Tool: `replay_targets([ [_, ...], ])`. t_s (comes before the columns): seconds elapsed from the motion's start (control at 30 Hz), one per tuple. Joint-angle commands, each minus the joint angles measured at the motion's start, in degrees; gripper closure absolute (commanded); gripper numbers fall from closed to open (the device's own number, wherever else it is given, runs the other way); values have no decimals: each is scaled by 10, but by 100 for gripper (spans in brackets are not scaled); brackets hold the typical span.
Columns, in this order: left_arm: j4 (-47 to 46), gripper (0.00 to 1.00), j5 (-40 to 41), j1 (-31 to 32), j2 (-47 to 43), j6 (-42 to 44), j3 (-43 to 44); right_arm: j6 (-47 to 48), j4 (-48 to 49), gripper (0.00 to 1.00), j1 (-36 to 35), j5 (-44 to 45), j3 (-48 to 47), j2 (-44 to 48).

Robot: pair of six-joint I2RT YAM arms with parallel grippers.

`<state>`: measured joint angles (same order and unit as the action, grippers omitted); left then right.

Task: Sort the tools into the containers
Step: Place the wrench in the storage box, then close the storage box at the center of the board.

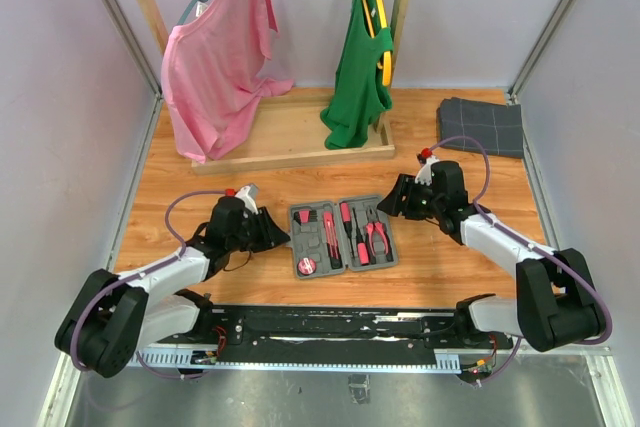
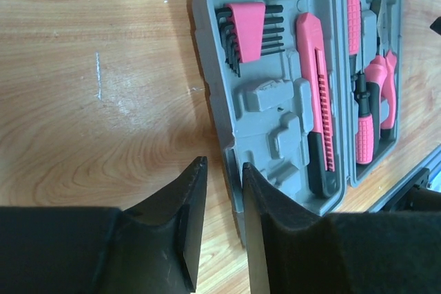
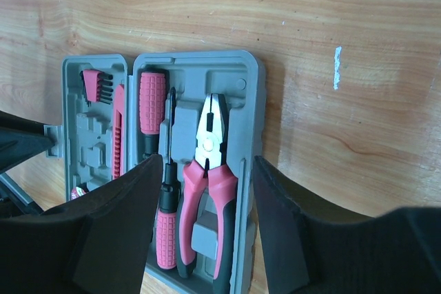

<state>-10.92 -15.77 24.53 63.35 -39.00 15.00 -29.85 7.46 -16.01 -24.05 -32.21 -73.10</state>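
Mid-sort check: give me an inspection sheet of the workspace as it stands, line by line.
Surface: wooden table, a few pale scuffs.
Job's things: tool case lies open; pliers, screwdrivers, pink knife and hex keys sit in recesses; some recesses empty.
Clutter: folded dark cloth far right; clothes rack with pink shirt and green shirt at the back.
Hands: left hand narrowly open, empty, at the case's left side; right hand half open, empty, at its right side.
Cables: purple left cable and right cable loop off the wrists, clear of the case.
Surroundings: grey walls.
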Motion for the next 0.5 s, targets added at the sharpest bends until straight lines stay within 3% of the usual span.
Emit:
replay_targets([
  [0.0, -32, 72, -5, 4, 7, 0, 3, -5, -3, 44, 8, -8, 5, -3],
  [0.27, -50, 95, -1, 3, 12, -2, -12, -30, -31, 42, 9, 19, 10, 2],
  [0.47, -62, 100, 7, 3, 25, -1, -24, -67, -38, 37, 16, 42, 30, 16],
])
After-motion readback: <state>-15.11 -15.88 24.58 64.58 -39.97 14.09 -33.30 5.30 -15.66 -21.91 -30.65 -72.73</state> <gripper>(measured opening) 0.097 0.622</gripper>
